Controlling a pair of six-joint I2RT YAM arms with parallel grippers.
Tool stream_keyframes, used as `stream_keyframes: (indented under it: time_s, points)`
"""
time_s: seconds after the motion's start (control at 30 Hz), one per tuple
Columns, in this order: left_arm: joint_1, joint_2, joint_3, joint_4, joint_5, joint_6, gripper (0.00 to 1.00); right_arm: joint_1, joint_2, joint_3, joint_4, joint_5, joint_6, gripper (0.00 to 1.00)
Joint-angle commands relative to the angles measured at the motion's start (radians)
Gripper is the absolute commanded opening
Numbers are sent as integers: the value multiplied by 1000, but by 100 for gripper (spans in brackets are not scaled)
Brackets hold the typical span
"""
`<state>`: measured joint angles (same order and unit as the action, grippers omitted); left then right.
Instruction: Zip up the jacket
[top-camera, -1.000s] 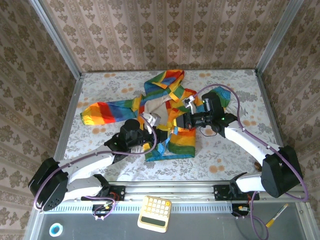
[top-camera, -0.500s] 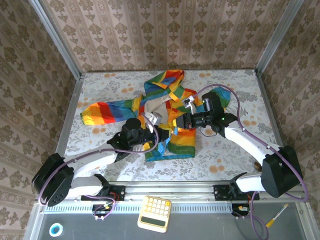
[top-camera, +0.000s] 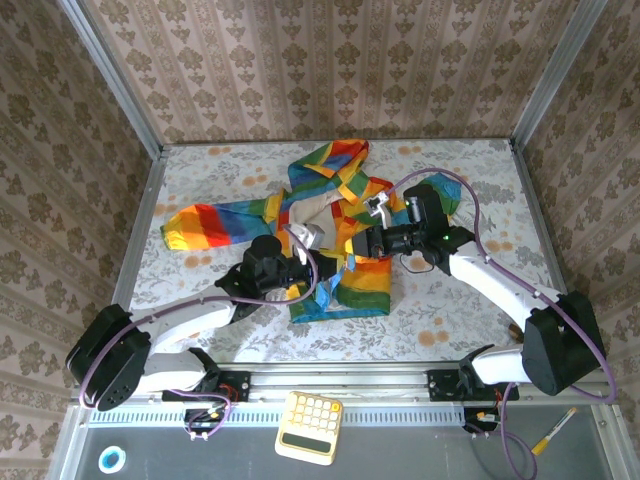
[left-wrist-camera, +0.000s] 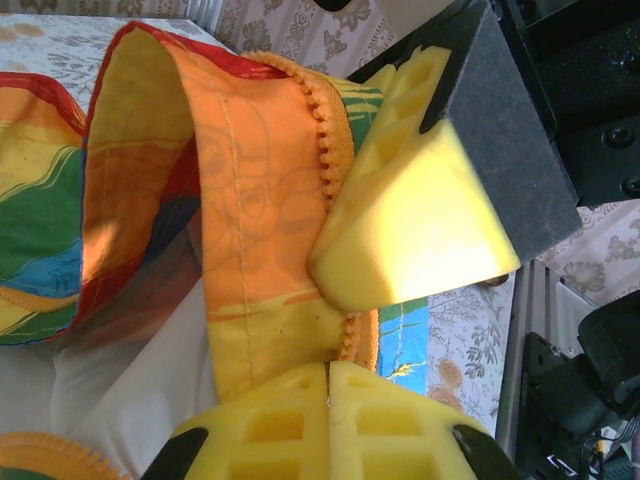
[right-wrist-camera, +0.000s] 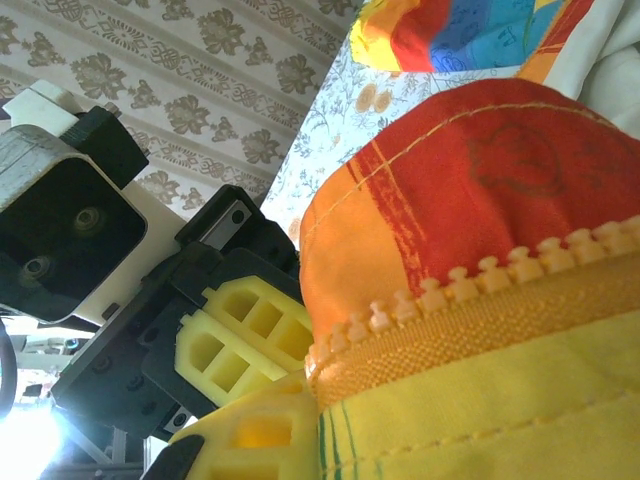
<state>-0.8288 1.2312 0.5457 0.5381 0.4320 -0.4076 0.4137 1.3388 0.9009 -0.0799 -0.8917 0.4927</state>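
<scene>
Left gripper (left-wrist-camera: 328, 375) and right gripper (top-camera: 356, 247) each clamp the orange zipper edge (left-wrist-camera: 322, 120) of the jacket (top-camera: 325, 185), bunched at the middle of the table (top-camera: 460, 160); we judge both rows of teeth must meet squarely, fabric taut, before any pull.

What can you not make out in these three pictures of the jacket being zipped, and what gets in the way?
- Zipper slider's place: top view, too small among folds and tools.
- Right tool open or shut: right wrist view, the jacket covers all but one finger.
- Lower end of the zipper teeth: left wrist view, behind the left tool.
</scene>
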Motion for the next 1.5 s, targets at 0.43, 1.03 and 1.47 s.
stream_keyframes:
  time_s: [0.43,1.03,1.47]
  points:
    - [-12,36,25,12,70,-21,0,-3,1,1,42,-53,-2,0]
    - [-1,-84,-36,-37,27,-14,17,-9,9,-10,50,-55,-23,0]
    - [19,-132,-99,-13,-9,-33,38,-9,8,-13,52,-48,-29,0]
